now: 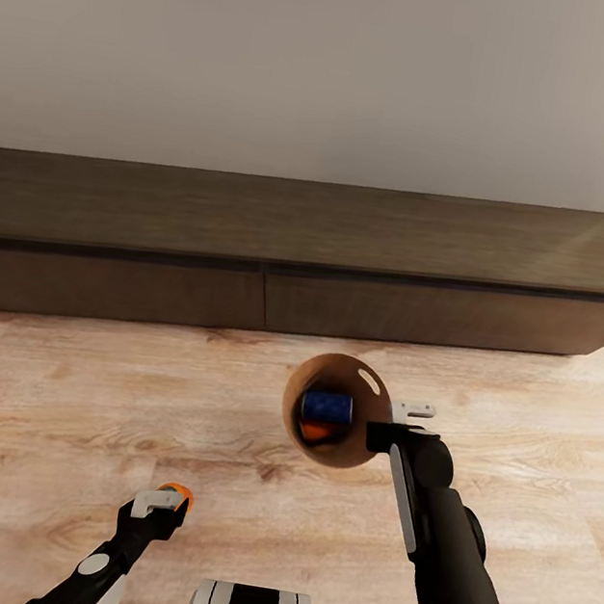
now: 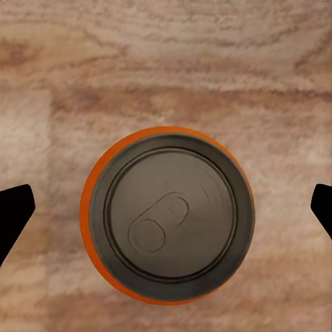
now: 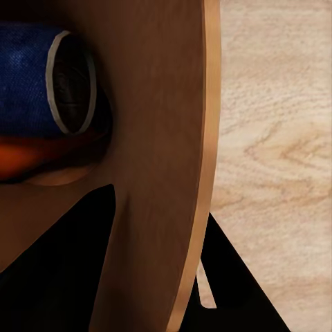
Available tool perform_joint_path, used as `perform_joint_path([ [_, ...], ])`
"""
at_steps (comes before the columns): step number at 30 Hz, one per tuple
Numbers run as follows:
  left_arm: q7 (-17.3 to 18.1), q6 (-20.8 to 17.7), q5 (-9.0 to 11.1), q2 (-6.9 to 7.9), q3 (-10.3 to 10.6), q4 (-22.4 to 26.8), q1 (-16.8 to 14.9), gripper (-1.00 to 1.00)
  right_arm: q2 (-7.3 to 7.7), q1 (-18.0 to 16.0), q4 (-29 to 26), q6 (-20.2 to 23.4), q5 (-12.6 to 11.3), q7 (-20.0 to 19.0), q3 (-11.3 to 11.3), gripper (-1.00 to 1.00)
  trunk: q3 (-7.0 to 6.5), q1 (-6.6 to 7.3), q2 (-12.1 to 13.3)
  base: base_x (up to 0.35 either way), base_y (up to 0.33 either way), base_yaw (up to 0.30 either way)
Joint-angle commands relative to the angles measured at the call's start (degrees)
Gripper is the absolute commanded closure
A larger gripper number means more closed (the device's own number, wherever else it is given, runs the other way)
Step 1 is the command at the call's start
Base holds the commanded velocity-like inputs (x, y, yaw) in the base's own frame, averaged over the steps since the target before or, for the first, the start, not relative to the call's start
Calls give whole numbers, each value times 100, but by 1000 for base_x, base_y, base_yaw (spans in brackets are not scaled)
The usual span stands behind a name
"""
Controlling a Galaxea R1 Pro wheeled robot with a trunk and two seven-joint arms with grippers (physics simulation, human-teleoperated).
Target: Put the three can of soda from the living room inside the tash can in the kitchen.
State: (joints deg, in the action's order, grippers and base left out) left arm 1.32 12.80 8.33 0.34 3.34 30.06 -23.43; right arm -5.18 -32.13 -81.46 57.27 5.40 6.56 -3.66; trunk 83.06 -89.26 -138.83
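Head view: my right gripper pinches the round brown bin's rim, blue can inside; my left gripper, spread, straddles an upright orange can on plank floor.

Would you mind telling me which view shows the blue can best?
The right wrist view: the blue can looms large, lying on its side in the bin above an orange can. The head view shows it small, inside the tilted bin.
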Motion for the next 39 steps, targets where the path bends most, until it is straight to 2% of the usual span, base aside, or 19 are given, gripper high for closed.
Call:
perform_joint_path([
  [1, 0, 1, 0, 0, 0, 0, -1, -100, -1, 0, -2, -6, -65, -5, -3, 100, 0, 1, 0, 0, 0, 0],
  [3, 1, 2, 0, 0, 0, 0, 2, -100, -1, 0, -2, -6, -65, -5, -3, 100, 0, 1, 0, 0, 0, 0],
  [7, 0, -3, 2, 1, 0, -5, 0, -100, -1, 1, -2, -6, -65, -5, -3, 100, 71, -87, -161, 0, 0, 0],
  [17, 0, -5, 2, -4, 0, -1, 2, -100, -1, -1, -2, -6, -65, -5, -3, 100, 71, -87, -161, 0, 0, 0],
  [20, 0, -6, 2, -3, 0, -6, 0, -100, -1, 0, -2, -6, -65, -5, -3, 100, 125, -153, -281, 0, 0, 0],
  [29, 0, -3, 2, -5, 0, -2, 0, -100, -1, 2, -2, -6, -65, -5, -3, 100, 125, -153, -281, 0, 0, 0],
  [32, 0, -5, 2, -7, 1, -2, 2, -100, -1, 2, -2, -6, -65, -5, -3, 100, 179, -219, -401, 0, 0, 0],
  [39, 0, -6, 2, -6, 2, -6, 1, -100, -1, 3, -2, -6, -65, -5, -3, 100, 179, -219, -401, 0, 0, 0],
])
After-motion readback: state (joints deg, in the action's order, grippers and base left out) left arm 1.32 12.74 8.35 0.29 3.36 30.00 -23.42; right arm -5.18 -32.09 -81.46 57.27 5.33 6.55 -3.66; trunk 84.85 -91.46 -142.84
